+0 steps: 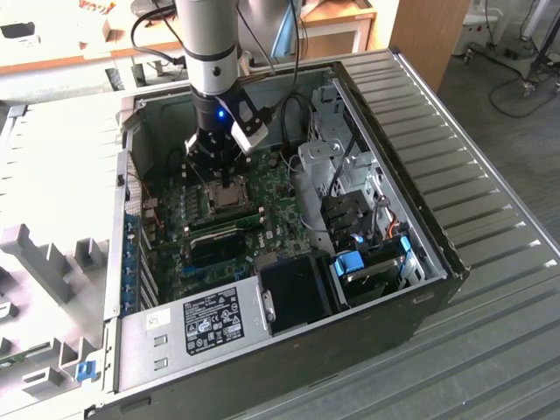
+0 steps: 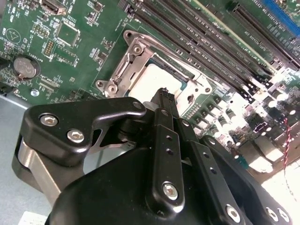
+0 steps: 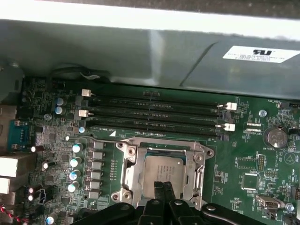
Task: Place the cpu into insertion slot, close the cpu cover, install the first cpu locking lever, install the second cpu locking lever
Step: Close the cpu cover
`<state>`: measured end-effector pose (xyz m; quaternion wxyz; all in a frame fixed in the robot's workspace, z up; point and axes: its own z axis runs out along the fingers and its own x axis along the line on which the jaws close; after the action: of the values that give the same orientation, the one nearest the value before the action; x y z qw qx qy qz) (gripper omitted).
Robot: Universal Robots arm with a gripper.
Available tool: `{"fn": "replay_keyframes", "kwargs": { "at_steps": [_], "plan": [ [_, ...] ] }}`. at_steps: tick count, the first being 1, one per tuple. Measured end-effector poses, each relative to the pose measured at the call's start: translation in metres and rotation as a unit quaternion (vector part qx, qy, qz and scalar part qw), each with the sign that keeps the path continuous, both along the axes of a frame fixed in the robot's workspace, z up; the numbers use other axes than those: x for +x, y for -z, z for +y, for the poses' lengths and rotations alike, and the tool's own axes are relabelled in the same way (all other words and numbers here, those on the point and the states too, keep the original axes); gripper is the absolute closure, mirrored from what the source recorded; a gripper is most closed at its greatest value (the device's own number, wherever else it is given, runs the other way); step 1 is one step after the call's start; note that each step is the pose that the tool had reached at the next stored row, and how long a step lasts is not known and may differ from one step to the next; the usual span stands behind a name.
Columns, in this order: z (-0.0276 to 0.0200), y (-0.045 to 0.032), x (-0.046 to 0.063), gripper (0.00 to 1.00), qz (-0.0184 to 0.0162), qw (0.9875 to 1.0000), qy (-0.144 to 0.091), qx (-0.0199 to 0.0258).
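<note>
Hand (image 3: 163,185) clenched, fingertips together, nothing held, just over the cpu (image 3: 161,168). Cpu seated in insertion slot (image 3: 164,151), cpu cover (image 3: 133,174) apparently lowered. Risk: the closed tips slip sideways and scrape the chip or the motherboard (image 3: 243,164)

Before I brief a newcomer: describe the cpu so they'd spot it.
In the open computer case lies a green board. Beside its long black memory slots sits a metal frame; the cpu is the flat silvery square in its window.
</note>
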<state>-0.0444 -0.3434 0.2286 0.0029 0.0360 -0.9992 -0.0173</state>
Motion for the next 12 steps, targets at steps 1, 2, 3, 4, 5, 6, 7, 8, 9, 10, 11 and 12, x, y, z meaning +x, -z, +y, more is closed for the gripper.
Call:
{"fn": "replay_keyframes", "kwargs": {
  "at_steps": [1,2,3,4,5,6,7,8,9,10,11,12],
  "plan": [
    [-0.0008,0.0002,0.0000,0.89,0.0000,1.0000,0.000,0.0000],
    [-0.0015,0.0005,0.0000,0.89,0.0000,1.0000,0.000,0.0000],
    [-0.0018,0.0010,-0.0001,0.89,-0.0001,1.0000,0.000,0.0001],
    [-0.0020,0.0017,-0.0003,0.89,0.0000,1.0000,0.000,0.0001],
    [-0.0022,0.0023,-0.0007,0.89,0.0000,1.0000,0.000,0.0000],
    [-0.0024,0.0027,-0.0015,0.89,0.0000,1.0000,0.000,-0.0001],
    [-0.0026,0.0030,-0.0025,0.89,0.0000,1.0000,0.000,-0.0001],
    [-0.0028,0.0033,-0.0038,0.89,0.0000,1.0000,0.000,-0.0001],
    [-0.0030,0.0035,-0.0052,0.89,0.0000,1.0000,0.000,0.0000],
    [-0.0031,0.0037,-0.0066,0.89,-0.0001,1.0000,0.000,0.0000],
    [-0.0032,0.0039,-0.0081,0.89,-0.0001,1.0000,0.000,0.0000],
    [-0.0033,0.0040,-0.0095,0.89,-0.0001,1.0000,0.000,0.0000]
  ]
}}
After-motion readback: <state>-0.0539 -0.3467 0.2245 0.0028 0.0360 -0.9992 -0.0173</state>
